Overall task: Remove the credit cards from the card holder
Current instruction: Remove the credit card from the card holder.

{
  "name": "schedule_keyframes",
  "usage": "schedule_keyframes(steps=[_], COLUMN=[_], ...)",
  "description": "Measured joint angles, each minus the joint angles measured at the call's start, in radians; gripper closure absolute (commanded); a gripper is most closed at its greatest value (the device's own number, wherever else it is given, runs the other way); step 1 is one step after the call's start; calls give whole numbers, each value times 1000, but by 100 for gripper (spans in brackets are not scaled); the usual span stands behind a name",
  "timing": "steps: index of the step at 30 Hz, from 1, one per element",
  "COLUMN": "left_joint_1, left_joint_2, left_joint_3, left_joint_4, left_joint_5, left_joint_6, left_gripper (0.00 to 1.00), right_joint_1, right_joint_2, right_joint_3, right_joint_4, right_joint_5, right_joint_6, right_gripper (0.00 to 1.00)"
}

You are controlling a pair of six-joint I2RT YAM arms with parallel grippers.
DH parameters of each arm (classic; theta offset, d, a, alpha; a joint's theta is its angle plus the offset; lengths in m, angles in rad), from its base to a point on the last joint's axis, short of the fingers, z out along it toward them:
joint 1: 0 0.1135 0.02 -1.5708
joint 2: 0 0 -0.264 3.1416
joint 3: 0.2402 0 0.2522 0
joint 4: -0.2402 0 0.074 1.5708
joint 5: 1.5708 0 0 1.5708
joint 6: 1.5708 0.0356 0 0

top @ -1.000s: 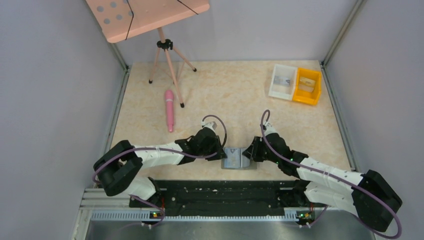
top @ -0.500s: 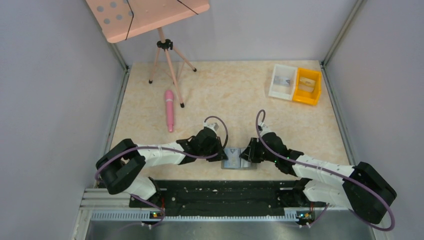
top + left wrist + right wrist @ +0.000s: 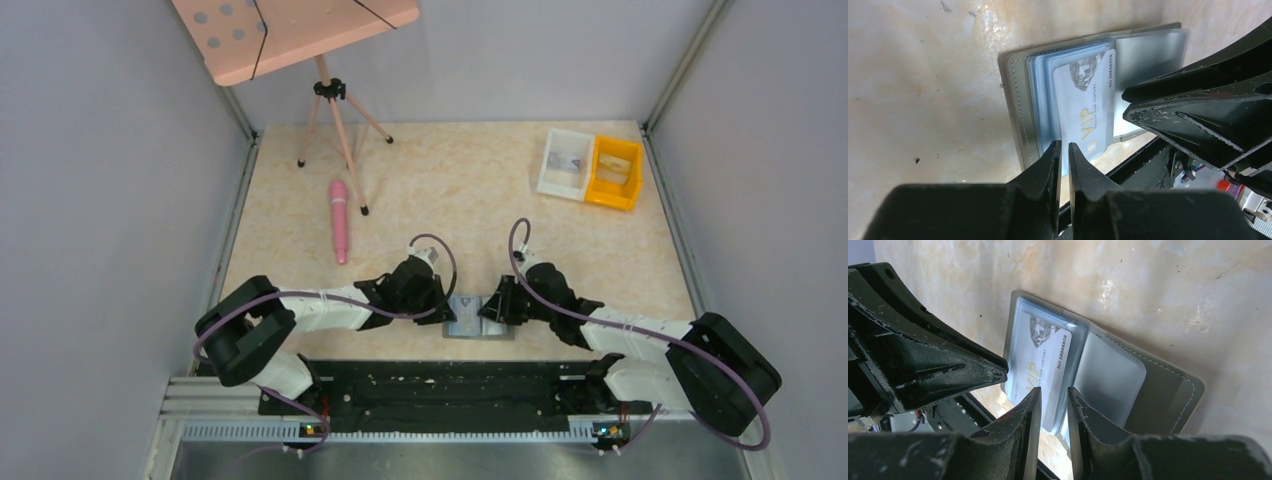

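The card holder [image 3: 478,318] lies open on the table near the front edge, between both grippers. In the left wrist view it [image 3: 1020,115] shows pale blue-grey sleeves and a white VIP card [image 3: 1087,107] lying inside a clear sleeve. My left gripper [image 3: 1064,147] is shut, its tips over the near edge of the left sleeves. My right gripper [image 3: 1053,392] is open by a narrow gap, with the sleeved card's [image 3: 1040,370] end showing between its fingers. The holder's right panel [image 3: 1168,390] lies flat. In the top view the left gripper [image 3: 444,311] and right gripper [image 3: 489,311] flank the holder.
A white bin [image 3: 565,163] and a yellow bin [image 3: 615,172] stand at the back right. A pink tripod [image 3: 335,120] and a pink cylinder [image 3: 340,220] are at the back left. The black base rail [image 3: 430,385] runs just in front of the holder.
My right gripper has moved down, closer onto the card holder. My left gripper has barely shifted. The holder stays in place.
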Motion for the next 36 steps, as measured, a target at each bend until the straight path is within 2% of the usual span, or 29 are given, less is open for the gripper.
schedule_keyframes(steps=[16,21,26,36], left_joint_1=[0,0,0,0], left_joint_2=[-3,-3,-3,0], left_joint_3=[-61,-65,-65,-64], left_joint_4=[51,53,49,40], left_joint_5=[4,7,7,-2], left_joint_6=[-38,-49,-53,-51], left_gripper=[87,89,89,89], right_joint_1=[-5,-34,-60,-160], right_joint_2=[118,180,213,105], right_joint_3=[0,0,1,4], right_joint_4=[106,186,229,124], right_joint_5=[-76,-124,-166,-231], right_joint_6=[-26,-33,-36,-85], right_gripper=[72,81,100,100])
